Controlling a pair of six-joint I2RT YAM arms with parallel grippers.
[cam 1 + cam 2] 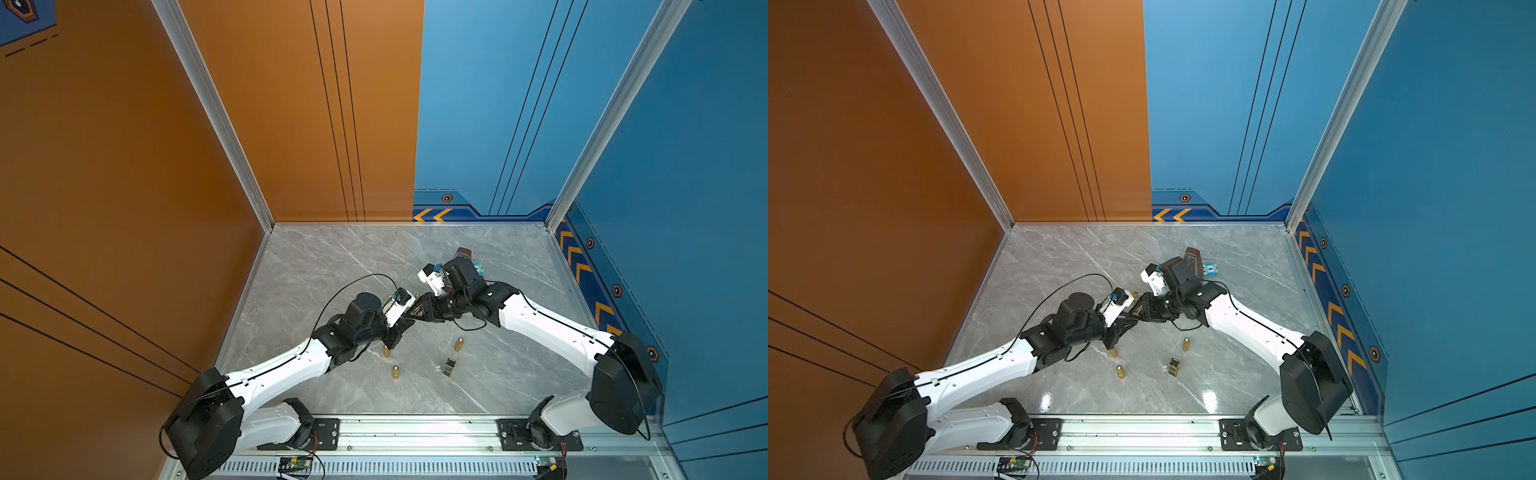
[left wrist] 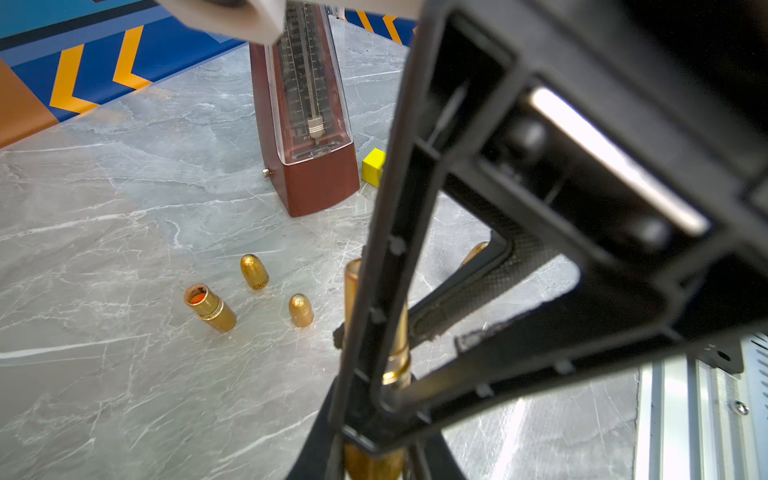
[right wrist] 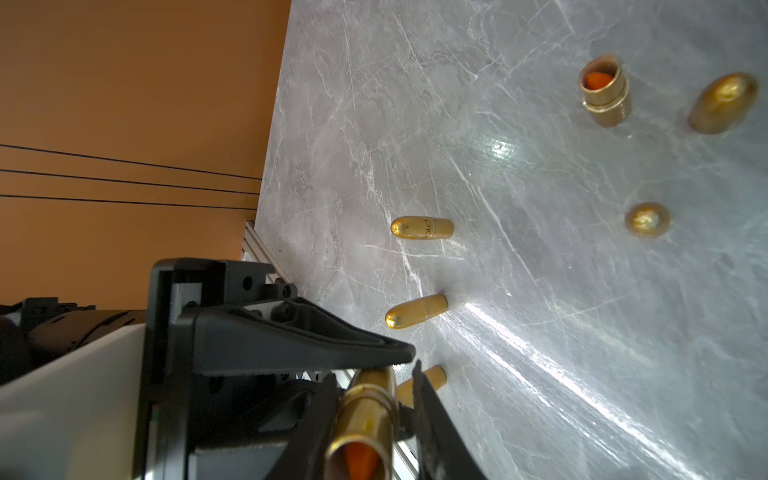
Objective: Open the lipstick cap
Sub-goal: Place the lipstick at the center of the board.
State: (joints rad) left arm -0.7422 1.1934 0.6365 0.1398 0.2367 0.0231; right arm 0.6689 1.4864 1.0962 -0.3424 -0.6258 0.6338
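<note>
two gold tubes are seen with an orange stick inside. one is the lipstick point(image 3: 365, 419), held off the tabletop point(image 3: 498, 291) near its middle, where the two arms meet. its open end is turned to the right wrist camera and shows the orange stick. its glittered gold end is clamped between the fingers of the left tool point(image 1: 409, 319). the right tool point(image 3: 372, 399) is set with a finger on each side of the same tube; whether it presses on it cannot be told.

the other open tube point(image 3: 602, 91) is stood on the tabletop, orange showing in its mouth. a large gold bullet shape point(image 3: 723, 104) is seen just beside it and a smaller glittered cap point(image 3: 648, 220) near it.

three more closed gold pieces are set in a row nearer the orange wall. dark lettering is printed on the lettered one point(image 3: 422, 228), but it cannot be read with certainty. a seam is seen round the seamed one point(image 3: 415, 311). the third one point(image 3: 424, 382) is partly hidden behind a finger of the right tool.

a brown metronome point(image 2: 316, 183) is stood farther back. behind its clear front a rod with a sliding weight and a printed scale are enclosed; the print is too blurred to be read. a yellow block point(image 2: 372, 166) is placed just beside its base.
</note>
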